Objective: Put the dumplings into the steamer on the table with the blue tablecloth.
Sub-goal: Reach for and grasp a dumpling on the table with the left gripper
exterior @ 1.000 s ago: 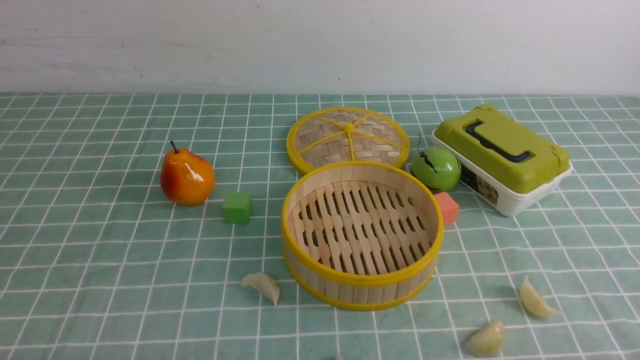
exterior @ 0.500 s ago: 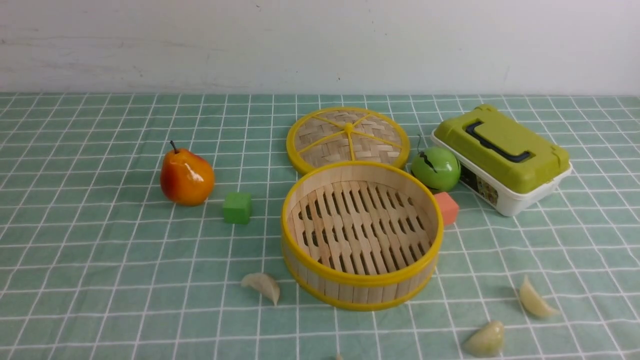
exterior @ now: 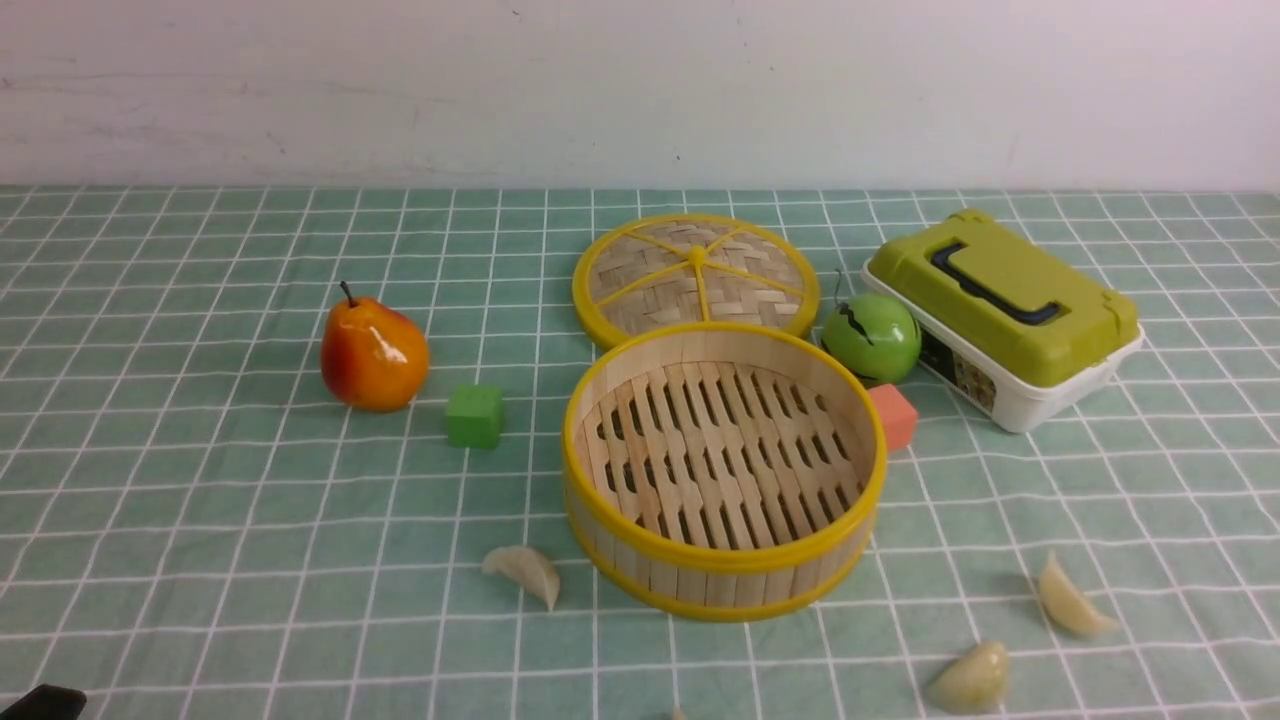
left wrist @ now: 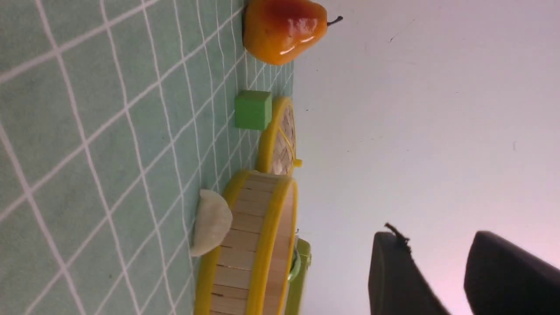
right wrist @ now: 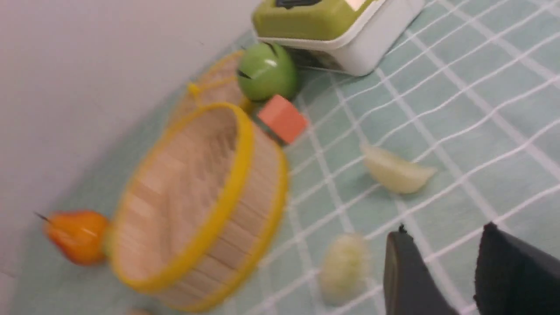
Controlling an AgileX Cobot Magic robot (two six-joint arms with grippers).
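The steamer (exterior: 720, 585) stands empty at mid-table on the blue tablecloth (exterior: 200, 500). One dumpling (exterior: 524, 572) lies by its front left, and two dumplings (exterior: 1070, 600) (exterior: 970, 678) lie at the front right. In the left wrist view my left gripper (left wrist: 433, 236) is open and empty, off the cloth, with a dumpling (left wrist: 211, 222) against the steamer wall (left wrist: 245, 245). A dark tip of the left arm (exterior: 40, 703) shows in the front view's corner. My right gripper (right wrist: 444, 229) hangs open and empty over the cloth, beside one dumpling (right wrist: 343, 267) and short of another (right wrist: 396, 173).
Behind the steamer lies its woven lid (exterior: 697, 275). A green apple (exterior: 871, 337), an orange cube (exterior: 893, 415) and a green-lidded box (exterior: 1003, 310) crowd the back right. A pear (exterior: 372, 352) and a green cube (exterior: 474, 415) stand to the left.
A dark tip of the left arm has come into the front view's bottom left corner. Nothing on the table has moved.
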